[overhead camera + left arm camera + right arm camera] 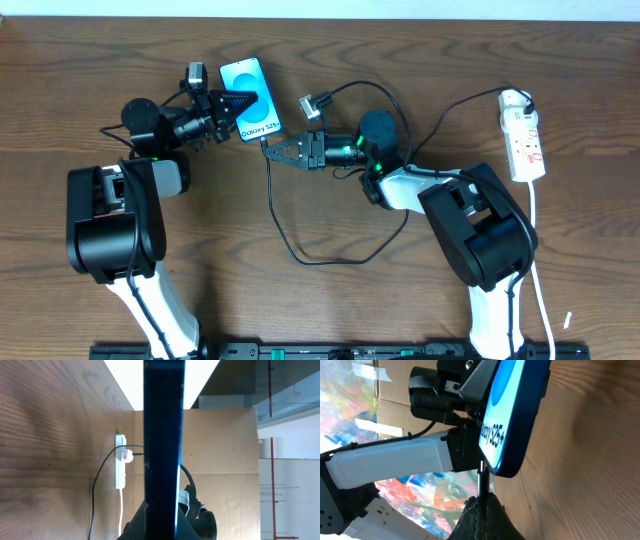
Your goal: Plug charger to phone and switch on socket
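The phone [251,99], light blue screen with "Galaxy S25+" text, is held tilted off the table by my left gripper [237,103], which is shut on its upper half. In the left wrist view the phone [164,445] shows edge-on as a dark blue bar between the fingers. My right gripper [272,150] is shut on the charger's black connector [482,477], whose tip meets the phone's bottom edge [507,467]. The charger cable [290,245] loops over the table to a plug in the white socket [524,140] at the far right, also seen in the left wrist view [120,467].
A silver and black camera with its own cable is mounted on the right arm's wrist. The socket's white lead [540,270] runs down the right side. Cardboard panels [220,455] stand beyond the table.
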Robot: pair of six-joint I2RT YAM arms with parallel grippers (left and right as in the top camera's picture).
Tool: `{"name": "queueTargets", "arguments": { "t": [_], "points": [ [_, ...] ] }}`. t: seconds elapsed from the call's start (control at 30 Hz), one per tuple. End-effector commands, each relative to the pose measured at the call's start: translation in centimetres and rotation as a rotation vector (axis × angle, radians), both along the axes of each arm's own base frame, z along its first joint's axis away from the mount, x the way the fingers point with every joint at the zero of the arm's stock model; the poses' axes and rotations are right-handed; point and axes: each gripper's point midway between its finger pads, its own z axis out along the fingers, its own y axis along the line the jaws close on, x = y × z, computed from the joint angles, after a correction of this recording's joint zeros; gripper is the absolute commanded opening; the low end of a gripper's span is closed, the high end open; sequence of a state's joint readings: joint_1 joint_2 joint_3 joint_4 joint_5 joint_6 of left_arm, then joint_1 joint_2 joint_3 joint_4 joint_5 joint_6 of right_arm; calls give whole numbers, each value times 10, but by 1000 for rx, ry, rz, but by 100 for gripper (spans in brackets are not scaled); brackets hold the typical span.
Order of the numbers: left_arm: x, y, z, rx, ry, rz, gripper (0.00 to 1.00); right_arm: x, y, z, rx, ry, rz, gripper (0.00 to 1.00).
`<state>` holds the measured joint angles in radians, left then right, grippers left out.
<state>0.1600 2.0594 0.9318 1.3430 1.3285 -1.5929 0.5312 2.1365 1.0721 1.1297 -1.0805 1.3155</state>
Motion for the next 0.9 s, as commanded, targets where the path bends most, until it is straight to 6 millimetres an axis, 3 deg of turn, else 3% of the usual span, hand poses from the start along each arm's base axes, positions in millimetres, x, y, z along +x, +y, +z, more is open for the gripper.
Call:
{"name": "queueTargets", "arguments": {
  "t": [0.0,0.87],
  "points": [
    [1,1,11,18,-62,-3,7,6,-2,2,6,-16,-21,1],
    [1,1,11,18,-62,-3,7,6,-2,-3,-8,12,-20,1]
  ]
}}
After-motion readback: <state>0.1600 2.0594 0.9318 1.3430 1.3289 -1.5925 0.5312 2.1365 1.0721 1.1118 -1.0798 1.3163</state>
